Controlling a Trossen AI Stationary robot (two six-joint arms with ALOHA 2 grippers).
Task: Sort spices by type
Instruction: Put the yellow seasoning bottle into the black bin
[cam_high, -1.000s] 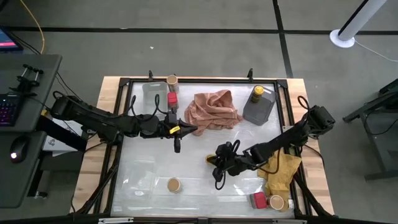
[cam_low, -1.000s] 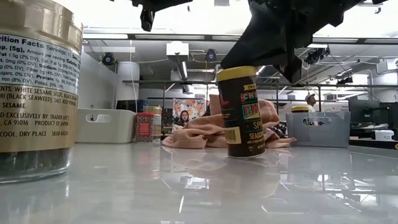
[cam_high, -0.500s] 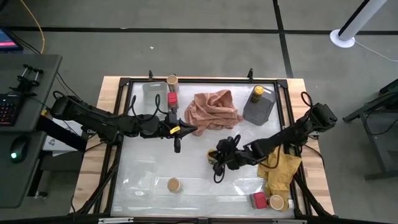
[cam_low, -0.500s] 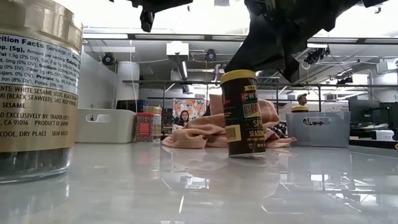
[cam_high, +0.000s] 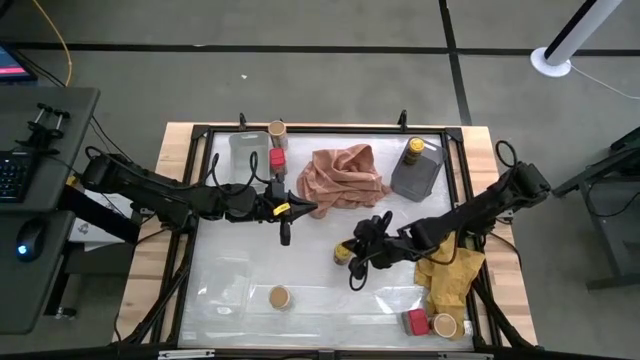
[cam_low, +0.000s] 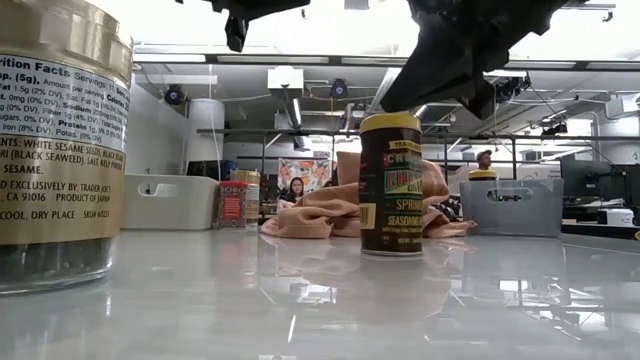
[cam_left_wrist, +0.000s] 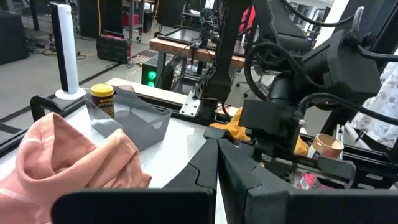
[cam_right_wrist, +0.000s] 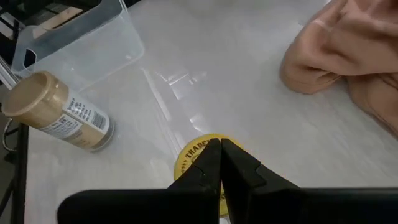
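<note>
A dark spice jar with a yellow lid (cam_low: 391, 185) stands upright on the table's middle (cam_high: 343, 252). My right gripper (cam_right_wrist: 219, 148) is shut just over its lid (cam_right_wrist: 188, 159), slanting down from the right (cam_high: 352, 256). My left gripper (cam_left_wrist: 217, 163) is shut and hovers level by the pink cloth (cam_high: 340, 175), holding nothing (cam_high: 308, 207). One tan-lidded jar (cam_high: 279, 296) stands near the front. Another tan-lidded jar (cam_high: 277, 129) stands at the far edge. A red box (cam_high: 277, 160) sits by the clear tray (cam_high: 248, 150). A second yellow-lidded jar (cam_high: 413, 150) is in the grey tray (cam_high: 415, 175). My right gripper's shut fingertips (cam_right_wrist: 210, 155) stand right at the top of the yellow lid, coming slanting down from the table's right. I cannot tell whether they touch it. The jar stands upright on its base on the table.
A red box (cam_high: 417, 321) and a tan-lidded jar (cam_high: 445, 325) stand at the near right corner beside the yellow cloth (cam_high: 452, 275). A second clear tray (cam_right_wrist: 81, 43) lies near the front left. A black frame (cam_high: 300, 130) borders the table.
My right gripper has risen and drawn back toward the table's right edge, staying shut. The yellow-lidded jar, which leaned over under it, has tipped back and now stands upright on its base.
</note>
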